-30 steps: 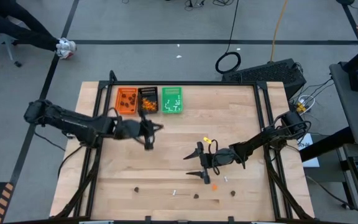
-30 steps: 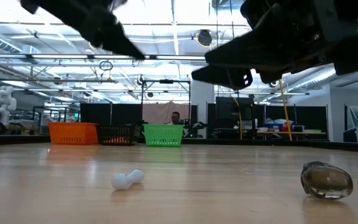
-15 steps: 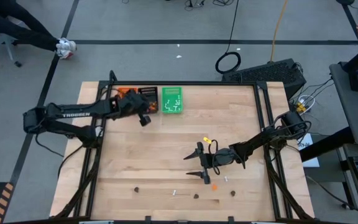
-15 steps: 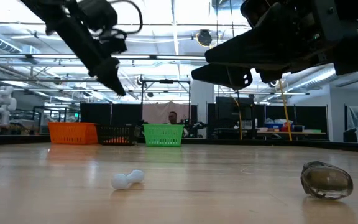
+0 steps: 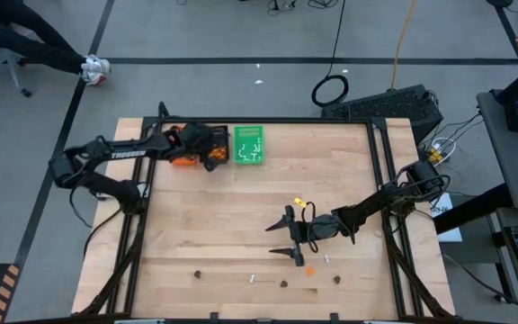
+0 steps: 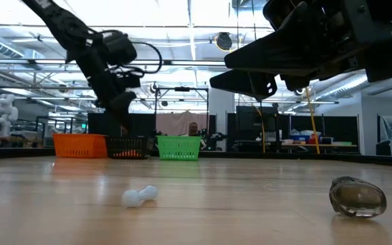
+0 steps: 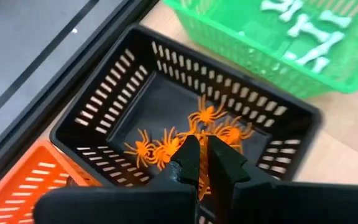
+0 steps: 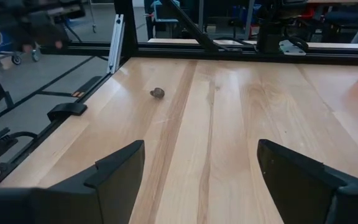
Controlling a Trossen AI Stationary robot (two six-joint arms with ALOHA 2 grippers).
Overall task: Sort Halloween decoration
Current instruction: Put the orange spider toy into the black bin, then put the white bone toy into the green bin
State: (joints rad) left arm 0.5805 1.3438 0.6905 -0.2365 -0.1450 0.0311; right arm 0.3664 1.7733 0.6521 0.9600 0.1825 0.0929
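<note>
Your left wrist view gives you what nothing else does: the left gripper [image 7: 202, 163] has its jaws pinched nearly together right over the black tray [image 7: 104, 106], and you can see orange spiders [image 7: 166, 144] piled on its floor, with white bones [image 7: 303, 28] in the green tray [image 7: 241, 50] next door and a corner of the orange tray [image 7: 23, 186] on the other side. Can't tell if there's anything between those fingers, honestly. From the high view you only get the left gripper [image 5: 207, 149] parked over the trays at the far edge, plus the loose pieces near the front edge: three dark brown blobs [image 5: 199, 272], two white sticks [image 5: 253, 278] and an orange bit [image 5: 311, 269]. The low view shows one white stick [image 6: 140, 196] and a dark blob [image 6: 357, 197] up close. Your right gripper [image 5: 290, 238] sits mid-table with jaws spread wide, holding nothing. Compared with a second ago, your left arm has swung from the middle of the table up to the trays; the right one hasn't budged.
</note>
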